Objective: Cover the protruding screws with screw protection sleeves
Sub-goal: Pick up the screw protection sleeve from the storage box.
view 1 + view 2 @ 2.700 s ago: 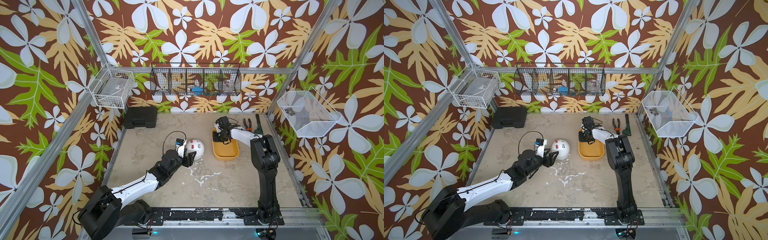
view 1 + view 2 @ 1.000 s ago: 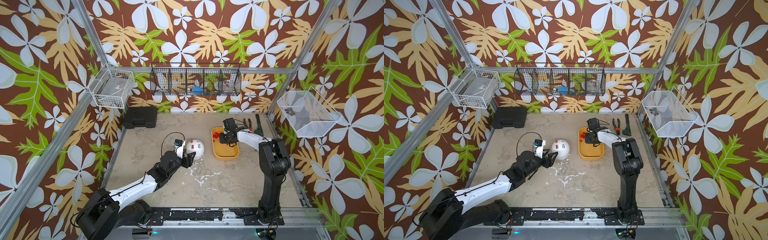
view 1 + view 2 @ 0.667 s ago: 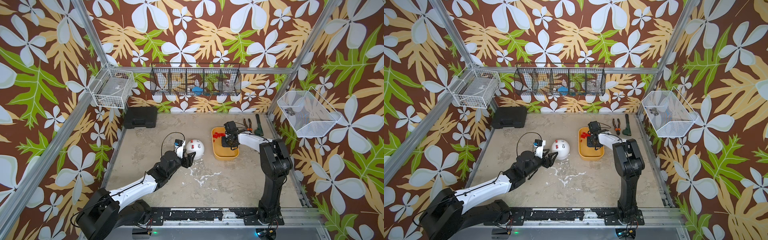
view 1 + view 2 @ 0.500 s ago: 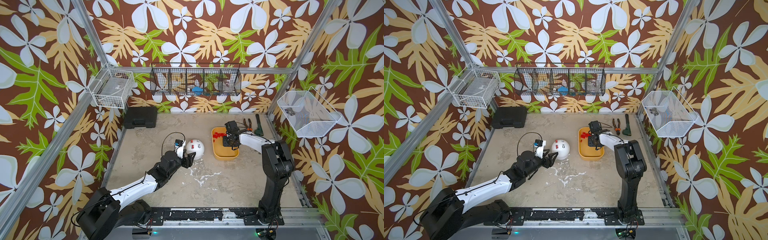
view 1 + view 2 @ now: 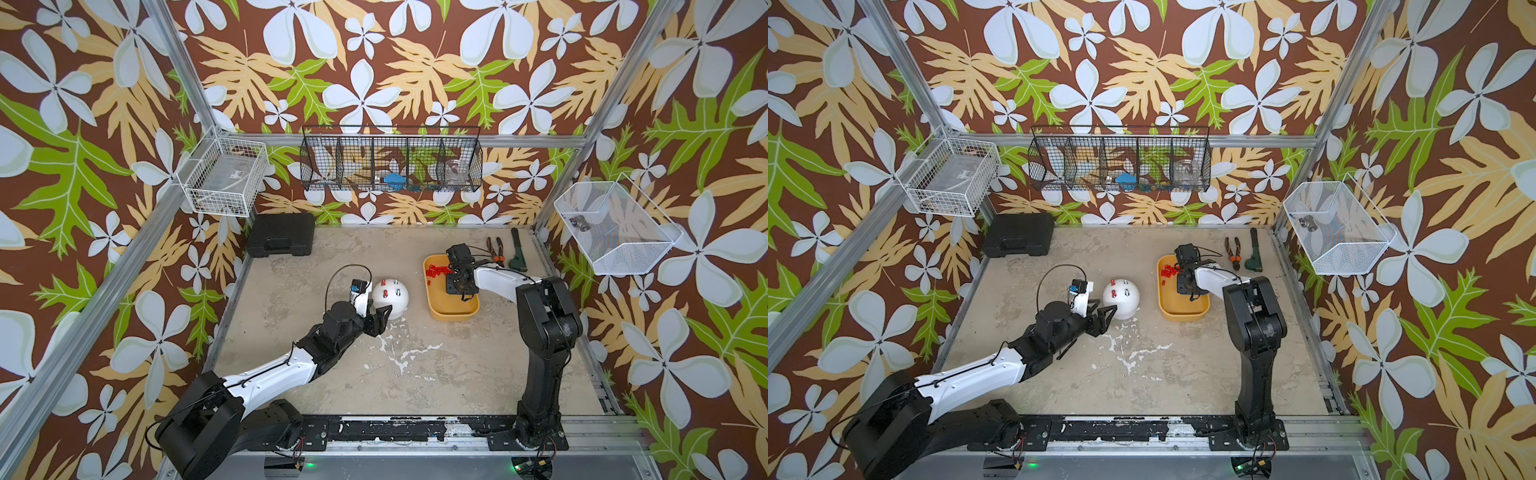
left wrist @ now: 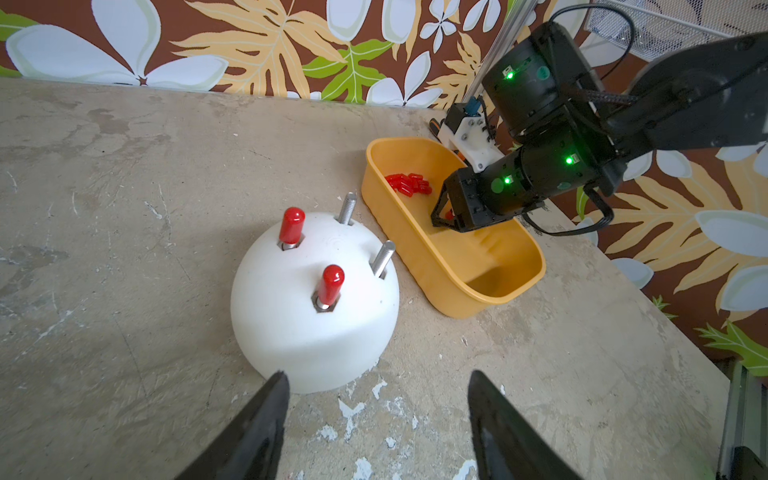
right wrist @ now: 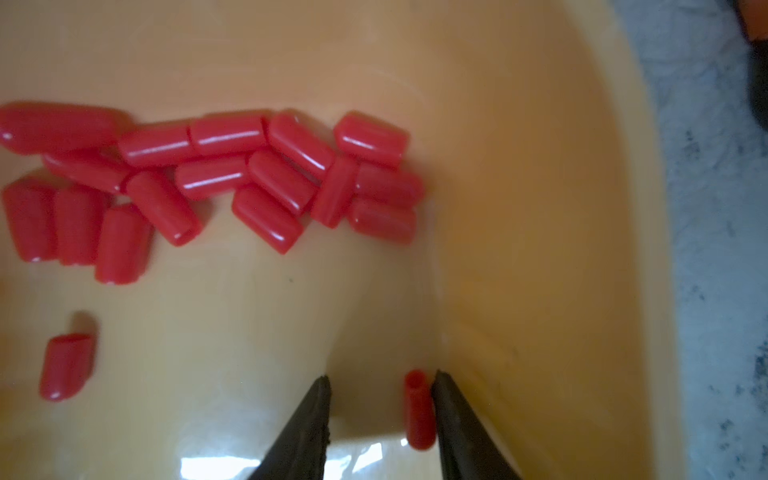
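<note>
A white dome (image 6: pixel 311 307) stands on the table, seen in both top views (image 5: pixel 390 297) (image 5: pixel 1121 301). Two protruding screws (image 6: pixel 347 207) (image 6: pixel 383 257) are bare. Two others wear red screw protection sleeves (image 6: pixel 291 224) (image 6: pixel 331 282). My left gripper (image 6: pixel 378 376) is open, raised beside the dome's near side and apart from it. My right gripper (image 7: pixel 381 376) reaches down into the yellow tray (image 7: pixel 540 208). Its jaws stand apart, with one red sleeve (image 7: pixel 417 409) lying against one finger and a gap to the other. A pile of sleeves (image 7: pixel 232 178) and a lone sleeve (image 7: pixel 66 365) lie farther in the tray.
The yellow tray (image 5: pixel 453 313) sits right of the dome. Orange-handled pliers (image 5: pixel 496 249) and a green tool (image 5: pixel 517 253) lie behind it. A black case (image 5: pixel 280 235) is at the back left. Wire baskets (image 5: pixel 390 160) hang on the walls.
My right gripper has shifted a little toward the near part of the tray, away from the sleeve pile. The left arm and the dome have not moved.
</note>
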{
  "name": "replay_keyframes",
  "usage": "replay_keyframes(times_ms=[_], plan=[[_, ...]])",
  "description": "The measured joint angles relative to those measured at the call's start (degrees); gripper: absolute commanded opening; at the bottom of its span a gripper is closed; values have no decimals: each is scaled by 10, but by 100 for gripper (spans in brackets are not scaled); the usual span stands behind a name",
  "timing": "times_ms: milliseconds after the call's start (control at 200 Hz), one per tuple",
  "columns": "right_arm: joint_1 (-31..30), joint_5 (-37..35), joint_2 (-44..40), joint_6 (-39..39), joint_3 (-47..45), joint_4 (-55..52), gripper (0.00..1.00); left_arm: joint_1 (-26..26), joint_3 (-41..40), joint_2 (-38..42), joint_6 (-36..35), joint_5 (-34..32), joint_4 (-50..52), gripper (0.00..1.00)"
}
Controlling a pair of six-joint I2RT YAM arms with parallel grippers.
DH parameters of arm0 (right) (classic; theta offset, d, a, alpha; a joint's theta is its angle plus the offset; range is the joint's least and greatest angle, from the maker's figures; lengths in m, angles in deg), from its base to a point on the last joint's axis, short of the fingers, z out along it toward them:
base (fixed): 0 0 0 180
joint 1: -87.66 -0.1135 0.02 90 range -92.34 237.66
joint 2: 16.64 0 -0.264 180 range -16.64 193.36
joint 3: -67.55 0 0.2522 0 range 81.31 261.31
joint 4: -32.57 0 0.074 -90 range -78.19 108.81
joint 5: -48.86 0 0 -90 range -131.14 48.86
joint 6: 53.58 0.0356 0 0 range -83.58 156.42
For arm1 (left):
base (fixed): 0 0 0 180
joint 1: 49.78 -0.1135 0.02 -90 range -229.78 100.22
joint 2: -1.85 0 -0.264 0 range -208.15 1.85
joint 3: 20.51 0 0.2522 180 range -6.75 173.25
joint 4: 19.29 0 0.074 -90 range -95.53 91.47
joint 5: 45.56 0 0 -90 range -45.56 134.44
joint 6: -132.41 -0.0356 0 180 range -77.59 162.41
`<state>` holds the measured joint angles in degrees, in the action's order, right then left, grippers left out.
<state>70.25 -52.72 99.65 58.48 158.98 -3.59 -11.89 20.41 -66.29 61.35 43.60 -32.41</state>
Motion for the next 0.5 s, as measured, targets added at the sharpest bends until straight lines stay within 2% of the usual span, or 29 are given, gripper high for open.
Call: replay_keyframes(times_ms=[85, 135, 330, 415, 460, 500], plan=[[1, 15, 3, 1, 2, 12, 14, 0, 0, 0, 0, 0, 0, 69], [2, 28, 3, 0, 1, 17, 9, 0, 0, 0, 0, 0, 0, 70], [5, 56, -4, 2, 0, 18, 0, 0, 0, 0, -3, -2, 0, 70], [3, 77, -11, 2, 0, 8, 0, 0, 0, 0, -4, -2, 0, 69], [2, 82, -17, 2, 0, 2, 6, 0, 0, 0, -4, -2, 0, 69], [2, 86, -24, 2, 0, -2, 3, 0, 0, 0, -4, -2, 0, 69]])
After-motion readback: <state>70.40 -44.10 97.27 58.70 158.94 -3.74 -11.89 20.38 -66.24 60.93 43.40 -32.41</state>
